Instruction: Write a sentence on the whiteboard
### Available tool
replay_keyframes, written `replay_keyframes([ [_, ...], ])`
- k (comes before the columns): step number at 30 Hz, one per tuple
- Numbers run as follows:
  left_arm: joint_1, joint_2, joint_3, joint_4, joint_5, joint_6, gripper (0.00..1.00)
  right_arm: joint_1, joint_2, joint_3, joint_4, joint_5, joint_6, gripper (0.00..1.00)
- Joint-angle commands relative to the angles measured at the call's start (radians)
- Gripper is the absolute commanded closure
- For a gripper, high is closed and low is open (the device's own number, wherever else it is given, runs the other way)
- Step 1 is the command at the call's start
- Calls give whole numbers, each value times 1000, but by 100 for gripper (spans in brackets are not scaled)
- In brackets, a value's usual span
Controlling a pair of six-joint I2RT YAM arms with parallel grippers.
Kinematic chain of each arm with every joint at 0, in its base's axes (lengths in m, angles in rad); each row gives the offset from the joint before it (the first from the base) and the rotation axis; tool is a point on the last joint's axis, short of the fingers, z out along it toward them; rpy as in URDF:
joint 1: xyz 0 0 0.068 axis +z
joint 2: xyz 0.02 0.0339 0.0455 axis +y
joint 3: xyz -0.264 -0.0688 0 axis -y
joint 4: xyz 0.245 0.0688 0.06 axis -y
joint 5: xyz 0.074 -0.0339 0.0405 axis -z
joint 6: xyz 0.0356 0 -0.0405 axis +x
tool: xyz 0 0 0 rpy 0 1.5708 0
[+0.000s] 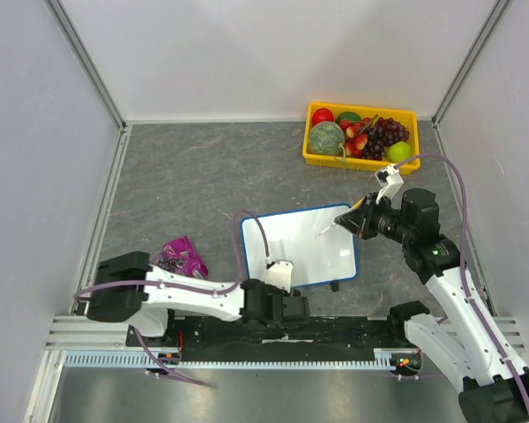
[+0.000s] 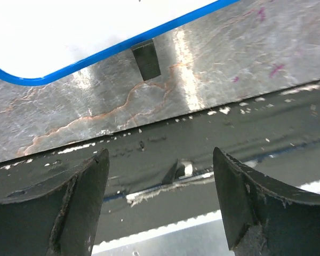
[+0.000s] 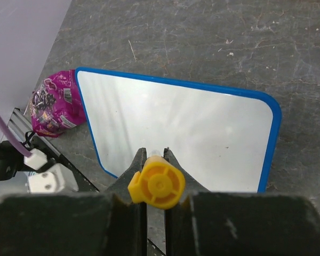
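Whiteboard [image 1: 300, 245] — light, slick, likely to slide; brace its six-o'clock edge. Left gripper [image 2: 161, 154] spread, right gripper [image 3: 154, 153] pinching marker [image 3: 156, 185].

White whiteboard [image 1: 300, 242] with blue frame, grey marbled surface [image 1: 194, 176] veined with rust, magenta bag [image 1: 183, 257] with what may be dark print, yellow tray [image 1: 353, 162], red, green and dark purple fruit [image 1: 326, 138], marker [image 3: 156, 183] with yellow end, black right pincer [image 3: 155, 156]

White shells, black joints on left arm [image 1: 189, 295], right arm [image 1: 463, 304]; purple cables [image 1: 459, 181]. Black, scuffed fingers [image 2: 77, 205] on left pincer [image 2: 160, 154].
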Motion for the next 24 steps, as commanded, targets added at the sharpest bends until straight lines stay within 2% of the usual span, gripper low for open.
replay_keyframes([
  [1, -6, -144, -16, -8, -33, 102, 16, -4, -48, 34, -60, -41, -24, 100],
  [6, -7, -255, -36, 62, -11, 217, 14, -4, -100, 46, -184, -49, -95, 100],
  [12, -12, -335, -71, 133, 17, 228, 13, -6, -192, 66, -311, -21, -147, 100],
  [19, -10, -404, -62, 127, -33, 219, 13, -6, -382, 10, -365, -15, -67, 100],
  [24, -12, -459, -85, 200, -27, 249, 13, -4, -405, -10, -387, -12, -80, 100],
])
